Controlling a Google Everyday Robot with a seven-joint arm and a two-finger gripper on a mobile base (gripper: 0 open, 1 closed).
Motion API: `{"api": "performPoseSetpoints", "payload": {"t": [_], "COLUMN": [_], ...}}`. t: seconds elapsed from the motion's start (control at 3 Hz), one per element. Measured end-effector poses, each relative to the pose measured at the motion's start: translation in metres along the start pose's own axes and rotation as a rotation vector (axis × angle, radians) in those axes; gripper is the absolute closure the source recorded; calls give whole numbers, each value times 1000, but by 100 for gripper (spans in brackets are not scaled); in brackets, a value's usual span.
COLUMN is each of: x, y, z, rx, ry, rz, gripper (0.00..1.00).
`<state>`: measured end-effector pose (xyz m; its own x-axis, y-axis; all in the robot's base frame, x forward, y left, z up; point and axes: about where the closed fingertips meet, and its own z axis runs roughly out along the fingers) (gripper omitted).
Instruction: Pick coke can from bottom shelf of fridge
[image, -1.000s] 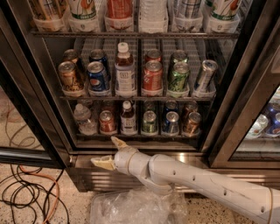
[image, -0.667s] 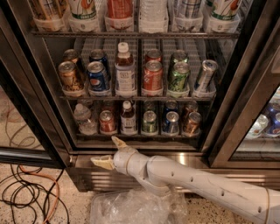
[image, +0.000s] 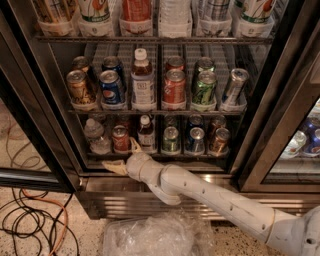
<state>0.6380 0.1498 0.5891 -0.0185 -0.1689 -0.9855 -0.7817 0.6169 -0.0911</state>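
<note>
The fridge (image: 45, 107) stands open in front of me, with wire racks full of drinks. The coke can (image: 120, 138), red with a silver top, stands second from the left on the bottom shelf (image: 160, 153). My gripper (image: 119, 154) is open and empty, just below and in front of the coke can at the shelf's front edge. One fingertip points up beside the can's lower right and the other points left. The white arm (image: 215, 197) reaches in from the lower right.
On the bottom shelf a clear water bottle (image: 95, 135) stands left of the coke can and a small dark bottle (image: 145, 133) right of it, then green, blue and orange-brown cans. The rack above holds more cans. A crumpled plastic bag (image: 155, 235) and cables (image: 30, 220) lie on the floor.
My gripper has moved from in front of the steel base to the front edge of the bottom shelf, closer to the coke can. The cans have not moved.
</note>
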Motion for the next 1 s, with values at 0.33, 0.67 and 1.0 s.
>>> {"api": "performPoseSetpoints", "payload": {"t": [0.33,0.67,1.0], "x": [-1,-1,-2], "y": [-16,-11,-14], "z": [1,-3,7], "rx": [28,42,53], "ry": [-3,-3,-37], "rz": [6,-5,-31], "gripper": [16,24,35]}}
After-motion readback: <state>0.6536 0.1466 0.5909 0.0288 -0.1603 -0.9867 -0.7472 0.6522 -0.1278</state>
